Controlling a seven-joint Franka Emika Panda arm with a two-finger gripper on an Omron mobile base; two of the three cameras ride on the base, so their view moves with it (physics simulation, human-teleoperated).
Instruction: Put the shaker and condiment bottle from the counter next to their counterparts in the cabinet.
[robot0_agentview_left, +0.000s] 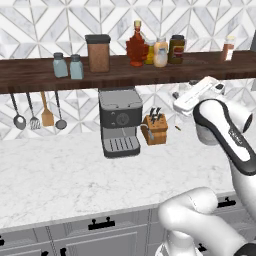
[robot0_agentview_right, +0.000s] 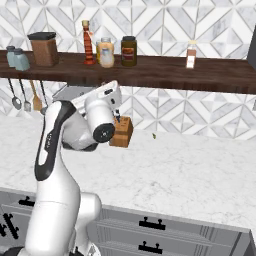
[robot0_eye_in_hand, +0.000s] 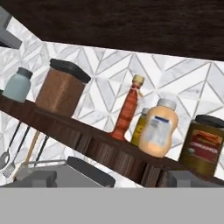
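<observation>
My jaws stand wide apart with nothing between them. Both shakers (robot0_agentview_left: 68, 66) sit side by side at the upper left of the shelf (robot0_agentview_left: 30, 75), and the condiment bottle (robot0_agentview_left: 136, 47) stands upper centre beside the jars (robot0_agentview_left: 161, 52). I judge both placed; I should back straight away, clear of the plank.

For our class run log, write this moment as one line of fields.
shakers: paired on cabinet | condiment bottle: shelved beside jars | gripper: open, empty
</observation>
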